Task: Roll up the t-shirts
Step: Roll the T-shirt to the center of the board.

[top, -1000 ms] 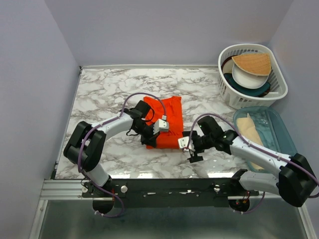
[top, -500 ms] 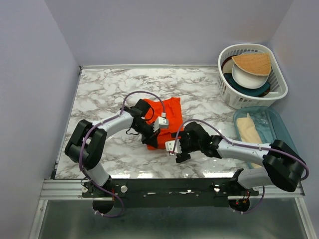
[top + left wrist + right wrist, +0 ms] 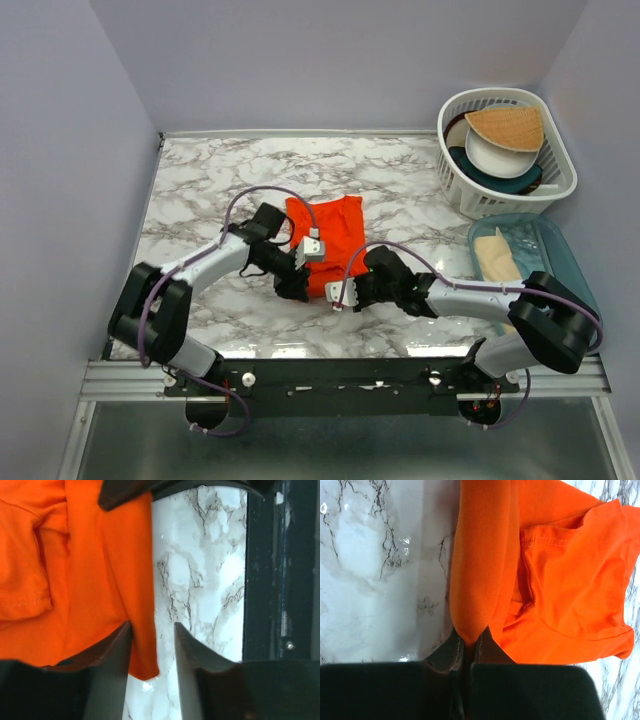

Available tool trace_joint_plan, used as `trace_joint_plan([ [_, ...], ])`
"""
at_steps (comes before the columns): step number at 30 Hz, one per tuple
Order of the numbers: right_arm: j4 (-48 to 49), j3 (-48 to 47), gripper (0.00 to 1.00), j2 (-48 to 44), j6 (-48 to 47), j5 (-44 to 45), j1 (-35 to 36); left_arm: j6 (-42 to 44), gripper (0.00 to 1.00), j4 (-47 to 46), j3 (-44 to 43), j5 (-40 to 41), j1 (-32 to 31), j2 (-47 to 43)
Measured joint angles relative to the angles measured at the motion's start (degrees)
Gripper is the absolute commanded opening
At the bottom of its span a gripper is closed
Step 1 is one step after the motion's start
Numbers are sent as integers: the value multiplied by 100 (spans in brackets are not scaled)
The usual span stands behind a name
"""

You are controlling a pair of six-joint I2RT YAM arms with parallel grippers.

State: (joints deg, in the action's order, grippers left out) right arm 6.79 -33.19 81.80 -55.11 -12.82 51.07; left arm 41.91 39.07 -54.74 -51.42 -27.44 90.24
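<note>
The right gripper [image 3: 467,644] is pinching the t-shirt [image 3: 560,595], its two dark fingers [image 3: 446,655] pressing together on the tip of a thick rolled fold of the orange-red fabric, with no gap showing between them; beyond that fold the rest of the shirt is lying in loose layers, a stitched hem running across it.

The left gripper [image 3: 151,630] is standing with its jaws spread, white marble showing between them; a loose edge of the shirt is hanging into that gap, lying against one finger and apart from the other, so nothing is being squeezed there.

In the top view both grippers are meeting at the near edge of the shirt, the left one at its near-left corner and the right one just beside it; the shirt is lying mostly spread flat, with only its near edge folded over, near the middle of the marble table [image 3: 200,190].

At the far right corner a white basket [image 3: 560,178] is holding a white bowl [image 3: 495,155] and a tan fan-shaped piece [image 3: 505,125]; nearer along the right edge a teal bin [image 3: 572,268] is holding a pale cloth [image 3: 495,258], well apart from the shirt.
</note>
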Motion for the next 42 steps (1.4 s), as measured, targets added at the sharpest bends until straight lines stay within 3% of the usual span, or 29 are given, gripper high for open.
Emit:
trace_joint_plan([
  [6, -4, 0, 3, -2, 26, 2, 0, -87, 64, -1084, 1434, 520, -192, -1799],
  [8, -20, -7, 3, -2, 59, 0, -2, -138, 68, -1338, 1556, 719, -367, -1886],
  [14, -50, -11, 3, -4, 125, 0, -2, -365, 65, -1849, 1600, 1270, -647, -1596],
  [17, -83, -17, 3, -9, 131, -2, 0, -470, 57, -2057, 1615, 1534, -721, -1432],
  [20, -155, -17, 3, -15, 138, -4, -2, -597, 39, -2253, 1617, 1733, -756, -1241],
  [21, -170, -20, 3, -22, 144, -4, -2, -619, 28, -2280, 1617, 1770, -756, -1172],
  [24, -223, -31, 2, -28, 155, -9, -2, -654, 11, -2264, 1567, 1805, -756, -951],
  [31, -1298, -590, 2, -35, 306, -527, -186, -654, 5, -1467, 872, 1373, -481, -570],
  [37, -2916, -1567, 2, 105, 205, -1700, -778, -136, 5, 264, -361, 590, -151, 31],
  [42, -4317, -2586, 2, 968, -240, -2481, -1303, 208, 5, 1453, -1272, 146, -70, 1003],
])
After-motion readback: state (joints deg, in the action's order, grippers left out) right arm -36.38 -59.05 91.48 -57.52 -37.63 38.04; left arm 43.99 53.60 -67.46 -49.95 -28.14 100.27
